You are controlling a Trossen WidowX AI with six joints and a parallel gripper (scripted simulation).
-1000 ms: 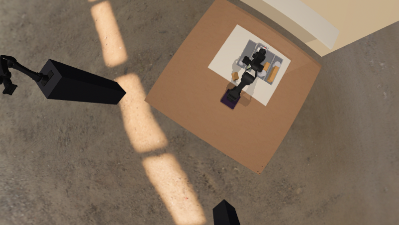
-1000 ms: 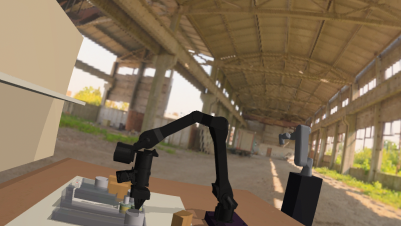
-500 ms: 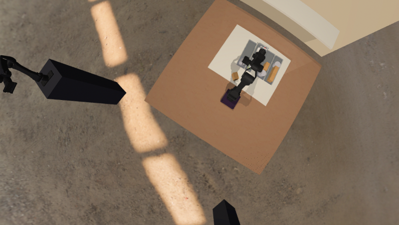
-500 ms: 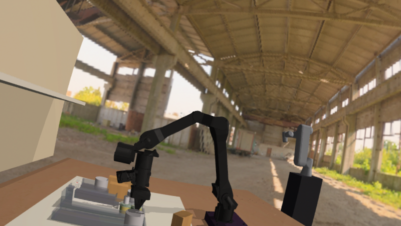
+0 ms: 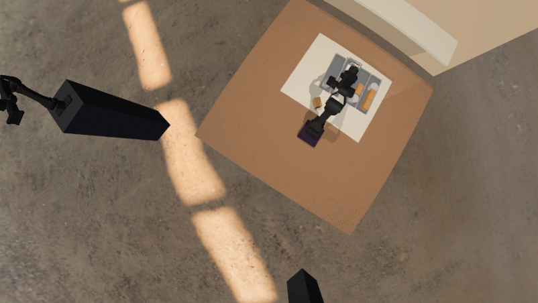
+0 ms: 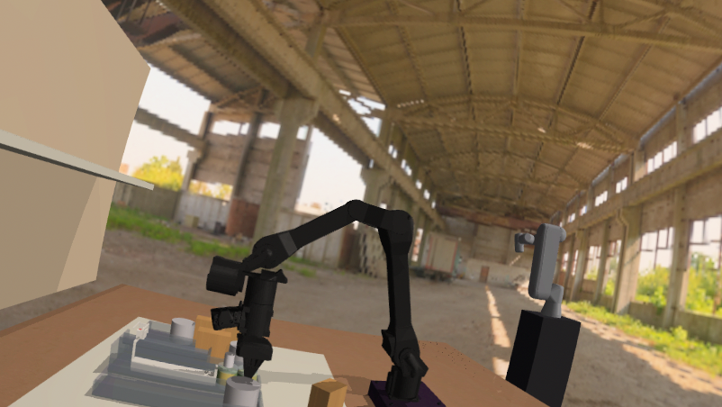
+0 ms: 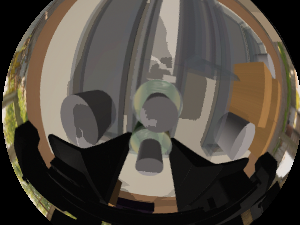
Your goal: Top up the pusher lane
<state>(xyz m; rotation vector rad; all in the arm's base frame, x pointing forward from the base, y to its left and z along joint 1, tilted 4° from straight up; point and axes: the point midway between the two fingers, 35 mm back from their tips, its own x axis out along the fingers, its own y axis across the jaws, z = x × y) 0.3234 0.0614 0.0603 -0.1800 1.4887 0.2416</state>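
Note:
The gripper [image 6: 248, 375] [image 7: 151, 138] points down, shut on the loose jar [image 7: 150, 149], which has a narrow grey lid and greenish glass body. It is mostly behind the fingers in the exterior view. The other jar [image 6: 224, 375] [image 7: 159, 110], also greenish with a grey lid, stands in the sprung lane [image 6: 171, 365] [image 7: 169, 29], just beyond the held jar. The two are very close; whether they touch is unclear. The arm hides both jars almost wholly in the top view. The front stop and the held jar's base cannot be made out, nor can the pusher's contact.
Grey cylinders stand left [image 6: 242, 392] [image 7: 86, 118] and right [image 7: 236, 135] of the jars. Orange blocks [image 5: 368, 99] [image 6: 212, 339] [image 7: 250, 91] stand in the right-hand lanes. A separate orange block [image 5: 316, 102] [image 6: 327, 393] stands near the arm base. The white board [image 5: 301, 73] lies under the lanes.

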